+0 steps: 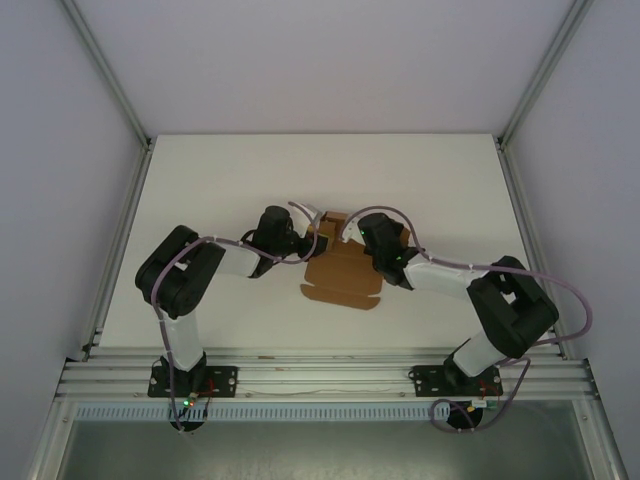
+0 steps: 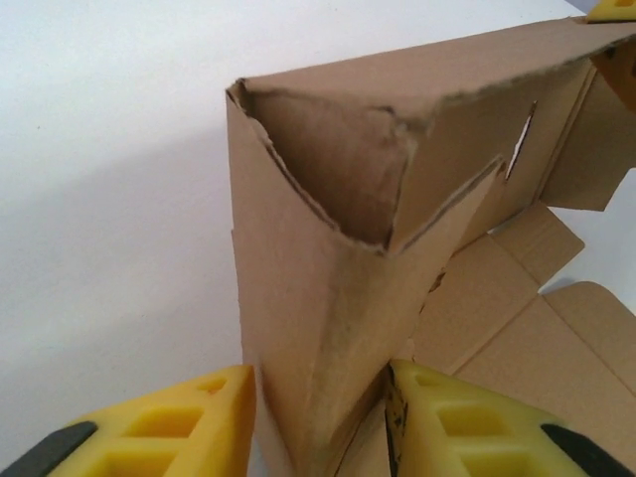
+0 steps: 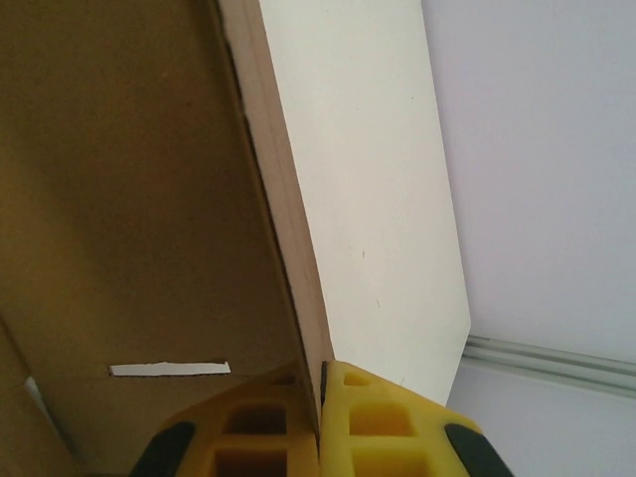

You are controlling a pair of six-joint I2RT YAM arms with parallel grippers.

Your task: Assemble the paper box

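Observation:
The paper box (image 1: 340, 275) is brown cardboard, partly folded, lying mid-table with its flat lid panel toward the arms and its walls raised at the far side. My left gripper (image 1: 318, 233) reaches in from the left. In the left wrist view its yellow fingers (image 2: 214, 417) are on either side of a folded corner wall of the paper box (image 2: 328, 149), and the left gripper (image 2: 320, 373) is opening. My right gripper (image 1: 350, 230) comes from the right. Seen from the right wrist, that gripper (image 3: 320, 370) pinches the thin edge of an upright wall of the paper box (image 3: 129, 199).
The white table (image 1: 200, 180) stretches around the box, ringed by an aluminium frame and pale enclosure walls. A narrow slot (image 3: 169, 369) is cut in the wall the right gripper holds. Both arms' cables arch above the box.

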